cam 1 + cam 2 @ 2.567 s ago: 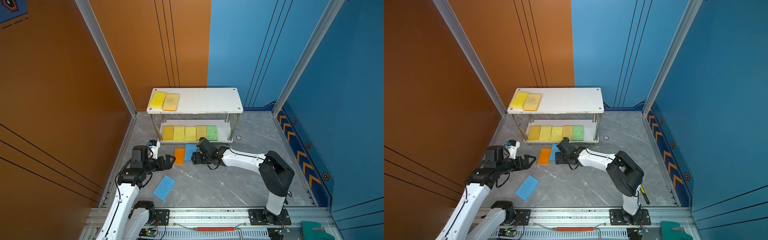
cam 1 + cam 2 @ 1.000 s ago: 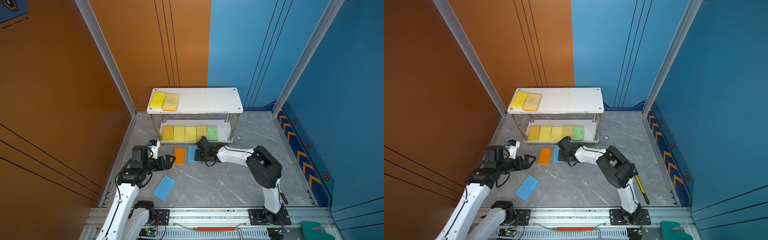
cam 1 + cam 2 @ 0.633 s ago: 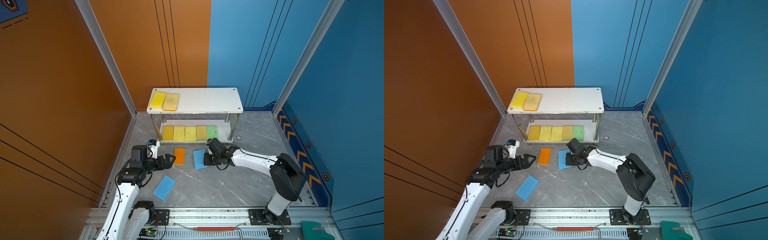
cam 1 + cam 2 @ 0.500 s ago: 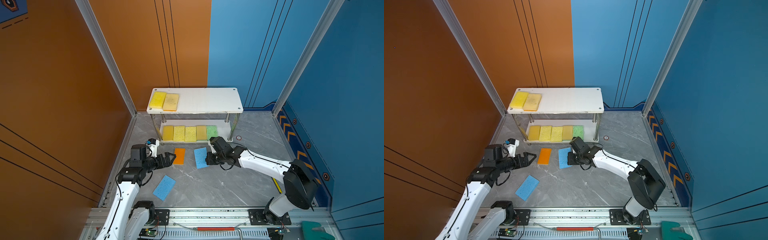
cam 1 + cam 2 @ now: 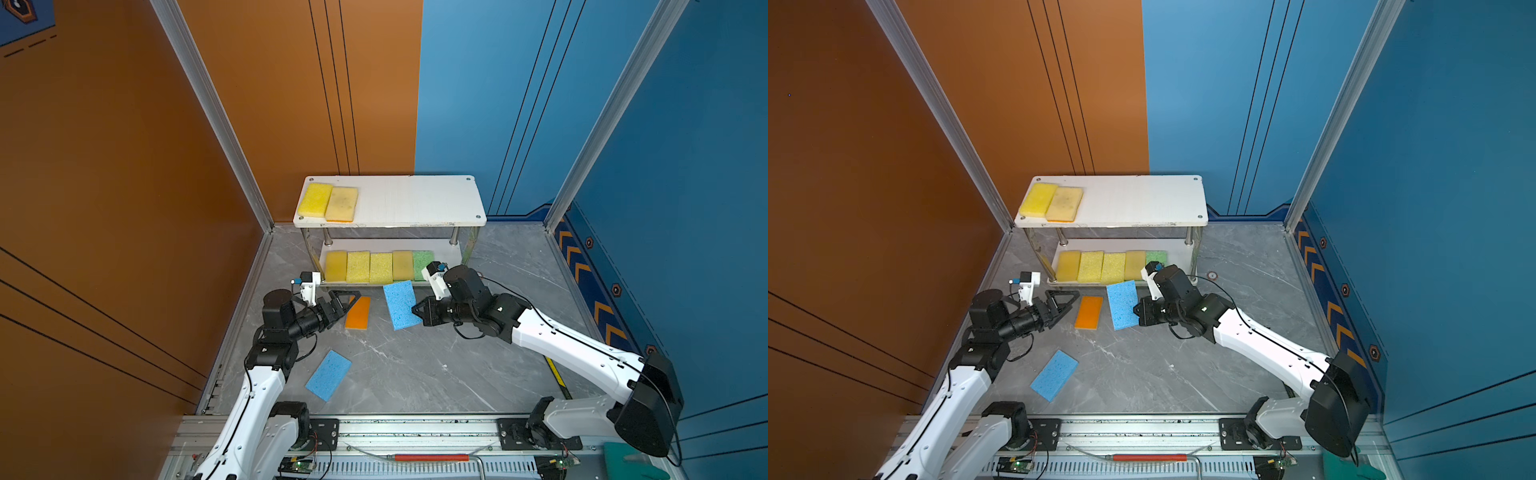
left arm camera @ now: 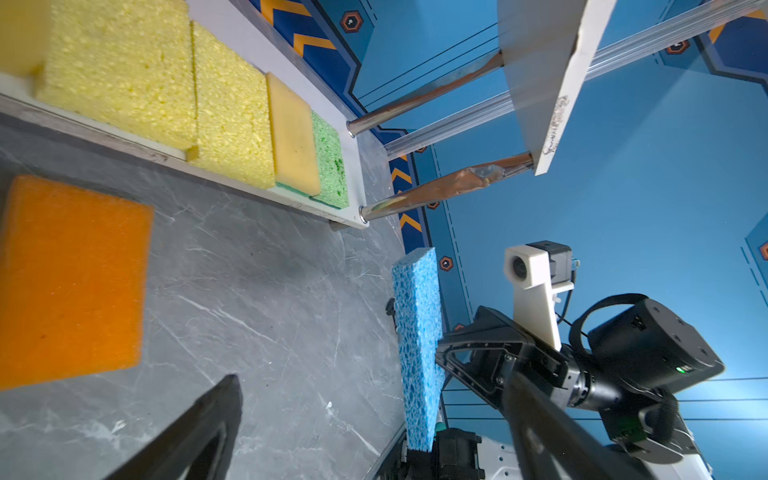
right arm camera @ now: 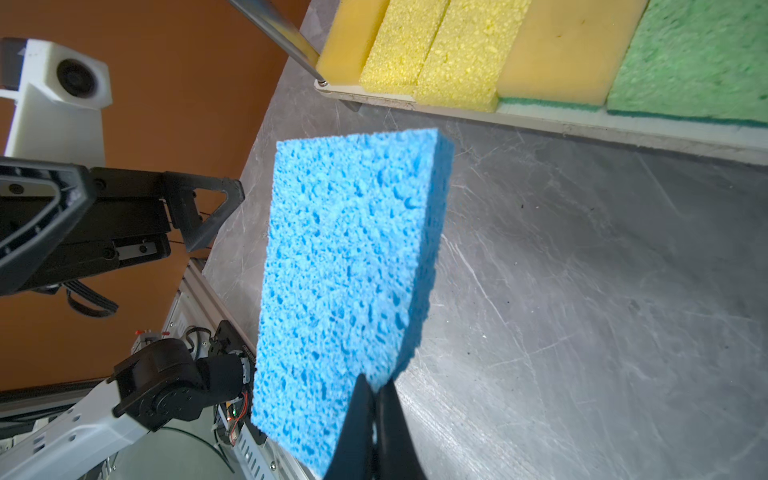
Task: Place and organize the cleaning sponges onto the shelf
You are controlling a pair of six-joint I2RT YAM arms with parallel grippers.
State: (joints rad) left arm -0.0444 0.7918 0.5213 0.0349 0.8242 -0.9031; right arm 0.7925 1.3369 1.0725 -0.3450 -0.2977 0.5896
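Note:
The shelf (image 5: 415,199) stands at the back. Its top board holds a yellow sponge (image 5: 315,200) and a pale tan one (image 5: 341,203). On the lower board lie several yellow sponges (image 5: 369,267) and a green one (image 5: 423,262). My right gripper (image 5: 414,311) (image 7: 374,384) is shut on the corner of a blue sponge (image 5: 399,304) (image 7: 349,257), which hangs tilted above the floor in front of the shelf. To its left an orange sponge (image 5: 358,311) (image 6: 70,282) lies flat. My left gripper (image 5: 347,305) (image 6: 374,378) is open and empty beside it. A second blue sponge (image 5: 329,375) lies nearer the front.
Orange wall close on the left, blue wall on the right. A red-handled tool (image 5: 432,458) lies along the front rail. A yellow-and-black tool (image 5: 555,370) lies under the right arm. A green object (image 5: 631,461) sits at the front right corner.
The right gripper has lifted the blue sponge off the floor and carried it rightward, away from the orange one. The left gripper has edged a little toward the orange sponge.

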